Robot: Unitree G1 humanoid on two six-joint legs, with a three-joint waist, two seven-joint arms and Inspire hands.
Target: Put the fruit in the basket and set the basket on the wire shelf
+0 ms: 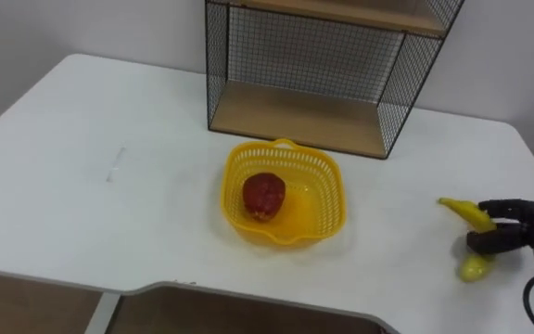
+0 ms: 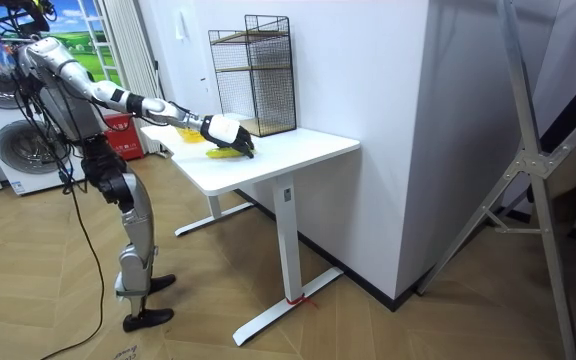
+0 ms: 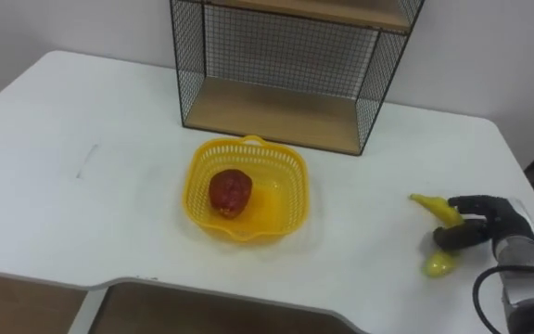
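At the lower right of the frame the right hand (image 1: 519,227) is clamping its fingers round the banana (image 1: 466,213) lying on the counter (image 1: 109,167); I'd say it wants a firm hold before lifting, then a level carry left over the yellow basket (image 1: 323,172) at centre, where a red fruit (image 1: 263,195) is sitting.

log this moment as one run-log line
right hand: curled round banana on table, right side | basket: before wire shelf, holds red fruit | banana not yet in basket
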